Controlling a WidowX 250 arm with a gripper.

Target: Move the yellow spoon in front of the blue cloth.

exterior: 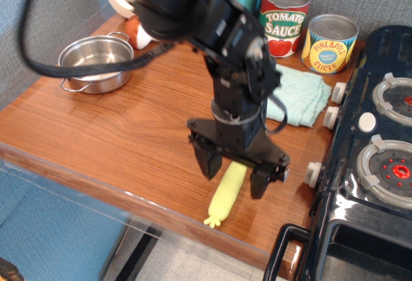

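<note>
The yellow spoon (pixel 226 194) lies on the wooden table (pixel 129 133) near its front edge, pale yellow-green handle pointing toward me; its silver bowl is hidden under the arm. My gripper (pixel 235 176) hangs just above the handle with its two black fingers spread wide, one on each side, not touching it. The blue cloth (pixel 297 95) lies folded behind the gripper, in front of the two tin cans, partly covered by the arm.
A steel pot (pixel 96 62) stands at the left. A tomato sauce can (pixel 285 20) and a pineapple can (pixel 329 42) stand at the back. A brown-capped mushroom toy (pixel 138 31) lies behind the pot. A black toy stove (pixel 380 145) flanks the right.
</note>
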